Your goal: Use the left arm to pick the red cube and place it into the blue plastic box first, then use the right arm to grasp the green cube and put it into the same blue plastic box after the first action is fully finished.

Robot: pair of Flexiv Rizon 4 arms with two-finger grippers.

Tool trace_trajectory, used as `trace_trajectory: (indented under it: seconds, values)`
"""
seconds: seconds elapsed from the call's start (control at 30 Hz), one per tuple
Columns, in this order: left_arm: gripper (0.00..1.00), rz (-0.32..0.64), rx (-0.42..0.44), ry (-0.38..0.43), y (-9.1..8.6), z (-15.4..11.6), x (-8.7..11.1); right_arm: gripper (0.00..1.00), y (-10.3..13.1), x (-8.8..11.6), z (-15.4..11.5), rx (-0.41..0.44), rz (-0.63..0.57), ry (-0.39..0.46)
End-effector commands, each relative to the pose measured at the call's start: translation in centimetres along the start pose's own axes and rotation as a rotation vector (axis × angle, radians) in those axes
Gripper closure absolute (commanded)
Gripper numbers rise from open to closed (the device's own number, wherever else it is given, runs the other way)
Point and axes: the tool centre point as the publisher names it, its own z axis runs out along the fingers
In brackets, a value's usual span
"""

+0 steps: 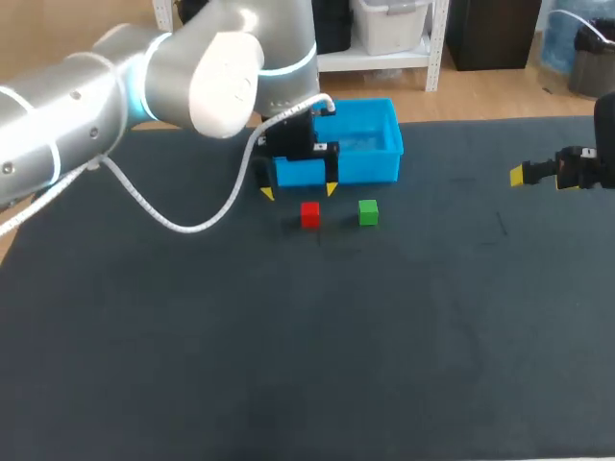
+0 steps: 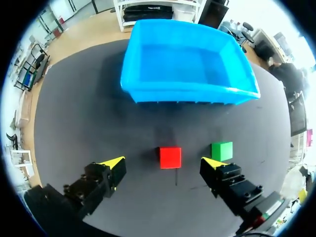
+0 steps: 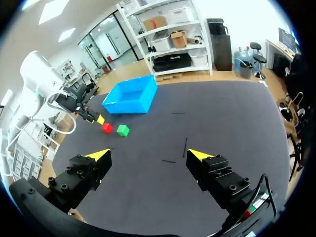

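Red cube (image 2: 170, 157): small, bright red, just in front of the blue plastic box (image 2: 187, 91).
Left gripper (image 2: 163, 162): fingers apart, cube below them, untouched.
Right gripper (image 3: 149, 155): fingers apart, far from the box.

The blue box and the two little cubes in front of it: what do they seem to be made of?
The blue box looks like moulded plastic: thin walls, smooth, a slight sheen inside. The red cube and the green cube are plain, matt, sharp-edged blocks; painted wood, foam or plastic, I cannot tell.
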Motion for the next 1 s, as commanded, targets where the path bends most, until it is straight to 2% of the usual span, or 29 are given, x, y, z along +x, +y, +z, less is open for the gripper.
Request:
trace_trajectory:
  seconds: [0.03, 0.23, 0.53, 1.0]
  values:
    - [0.00, 0.001, 0.009, -0.016, -0.2, 1.3, 0.1, 0.00, 0.0, 0.0, 0.0, 0.001, -0.001, 0.001]
    - [0.00, 0.011, 0.007, -0.039, -0.3, 2.5, 0.1, 0.00, 0.0, 0.0, 0.0, 0.001, -0.001, 0.001]
    - [0.00, -0.010, 0.000, -0.021, 0.0, 4.2, -0.2, 0.00, 0.0, 0.0, 0.0, 0.001, -0.001, 0.001]
    - [0.00, -0.024, -0.018, -0.032, 0.1, 4.8, -0.4, 0.00, 0.0, 0.0, 0.0, 0.001, -0.001, 0.001]
